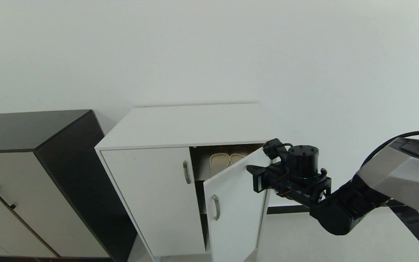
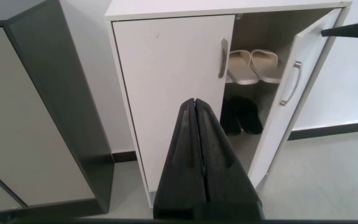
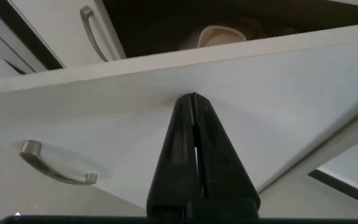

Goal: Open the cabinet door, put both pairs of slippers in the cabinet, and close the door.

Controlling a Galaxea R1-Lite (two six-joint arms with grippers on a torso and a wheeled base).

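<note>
resting shut with its fingers flat together, the right gripper (image 3: 194,98) has its tips up against the outer face of the half-open right door (image 1: 235,214), just under the door's top edge and above its curved metal handle (image 1: 215,207). the left gripper (image 2: 194,101) is closed too, holding nothing, and hangs in front of the cabinet's closed left door (image 1: 151,196), apart from it. past the open door, the beige slippers (image 2: 253,62) lie side by side on the upper shelf (image 2: 241,81). the black slippers (image 2: 241,115) stand together on a lower level beneath them, so both pairs are inside the white cabinet (image 1: 187,123). a dark cabinet (image 1: 31,127) with pale fronts stands just beside it on the left, and both back onto a plain white wall (image 1: 209,47).
</note>
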